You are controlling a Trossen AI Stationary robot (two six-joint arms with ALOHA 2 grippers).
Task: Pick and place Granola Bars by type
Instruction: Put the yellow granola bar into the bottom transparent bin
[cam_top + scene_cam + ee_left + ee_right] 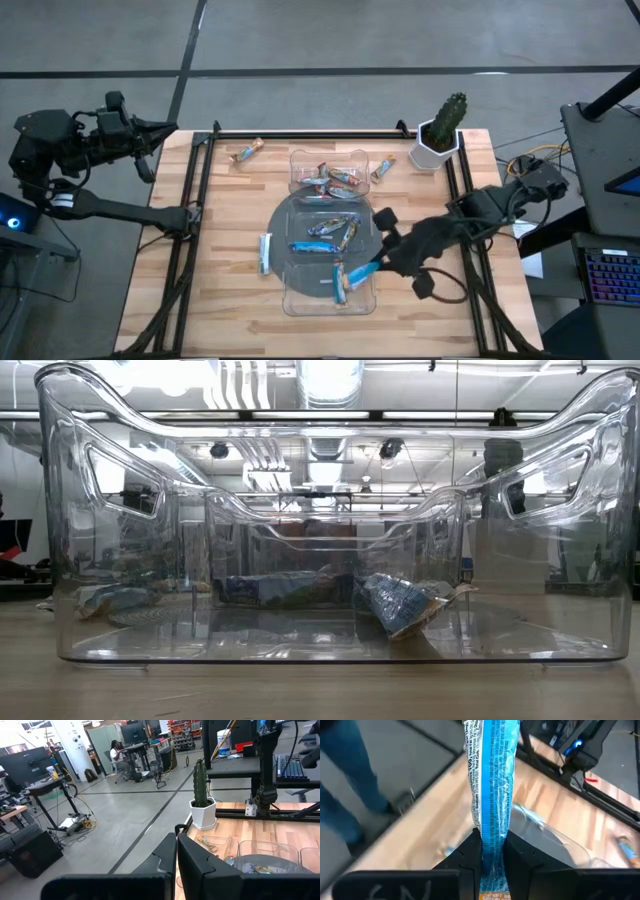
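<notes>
My right gripper (381,262) hangs over the near right part of the clear compartment tray (290,300), shut on a light blue granola bar (492,770). More granola bars lie in the tray's far compartments (335,178), in its round middle (330,235) and in its near compartment (340,287). Loose bars lie on the table at the far left (247,152) and left of the tray (266,252). The low view shows bars (400,603) on the tray's floor. My left gripper (176,855) is shut and holds nothing, parked beyond the table's far left corner. My right gripper pinches the light blue bar near one end (492,837) between its two fingers. The fingers slant down from the table's right side and lie along the bar, which sticks out past the fingertips. The bar (362,270) is lifted clear above the tray.
A potted cactus (443,130) stands at the table's far right corner. Black frame rails (190,200) run along the table's left, right and far sides. A person sits at a desk (116,751) far off in the room.
</notes>
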